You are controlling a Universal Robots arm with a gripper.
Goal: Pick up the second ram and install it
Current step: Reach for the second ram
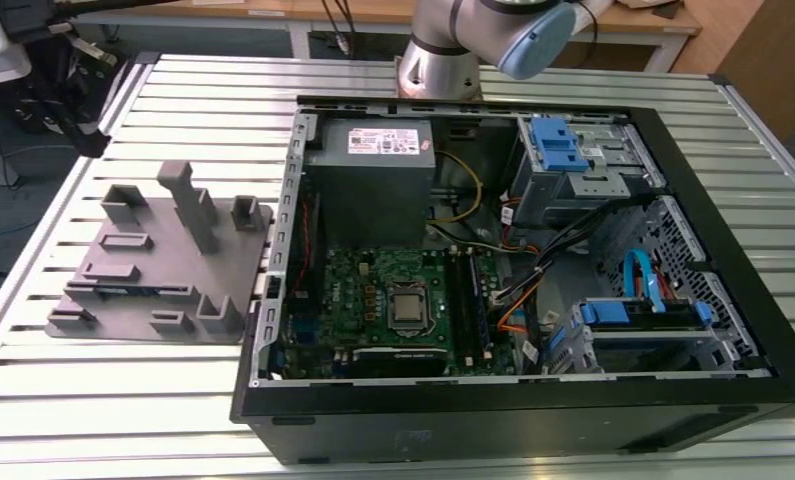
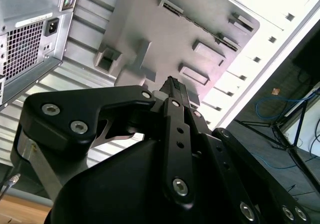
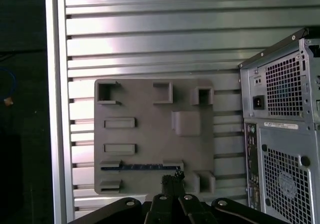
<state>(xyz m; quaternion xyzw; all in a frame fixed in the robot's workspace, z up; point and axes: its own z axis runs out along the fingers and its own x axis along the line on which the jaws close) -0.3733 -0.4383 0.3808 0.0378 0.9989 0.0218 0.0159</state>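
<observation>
Black robot hand hangs above the grey plastic fixture plate, jaws pressed together, nothing held. Thin blue-green memory stick sits on edge in a plate slot. Plate rests on the slatted metal table, beside the open black computer case.

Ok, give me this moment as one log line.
gripper: shut, empty | where: over fixture plate, no contact | second ram: on edge in plate slot, not picked | PC case: side open
</observation>
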